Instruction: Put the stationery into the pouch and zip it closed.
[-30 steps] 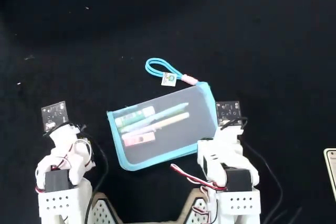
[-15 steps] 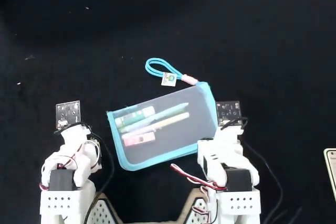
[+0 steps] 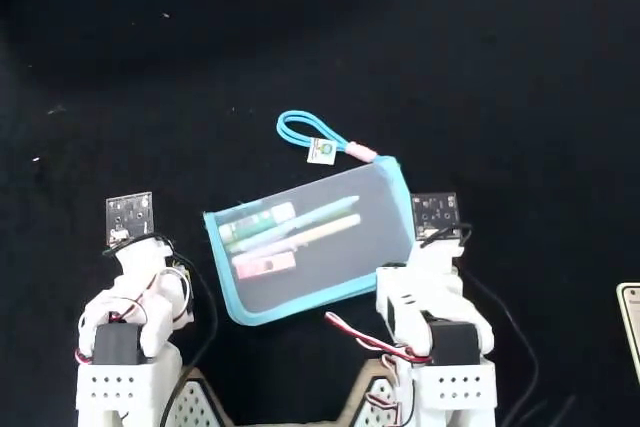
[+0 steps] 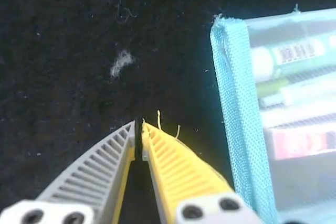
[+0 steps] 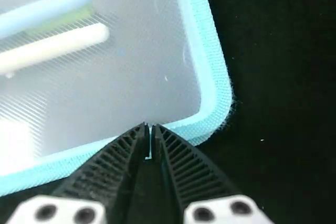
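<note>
The left end effector [image 4: 139, 127] was clenched on nothing. Its tips sat just beside the left short edge of the pouch [image 3: 372, 247], clear of the fabric. This placement was judged to be a parked one, chosen so that the arm would not disturb the pouch.

The pouch lay flat and tilted on the surface [image 3: 500, 97], between the two arms. The stationery [image 3: 290, 232] lay inside the pouch, visible through its clear wall.

A strap [image 3: 300, 130] with a tag [image 3: 321, 151] ran out from the far right corner of the pouch. A pull resting at that corner suggested a fully run zip. The teeth could not be made out.

The right end effector [image 5: 149, 128] was clenched and empty. Its tips sat over the near right rim of the pouch. Contact with the rim could not be confirmed. The task was judged essentially complete.
</note>
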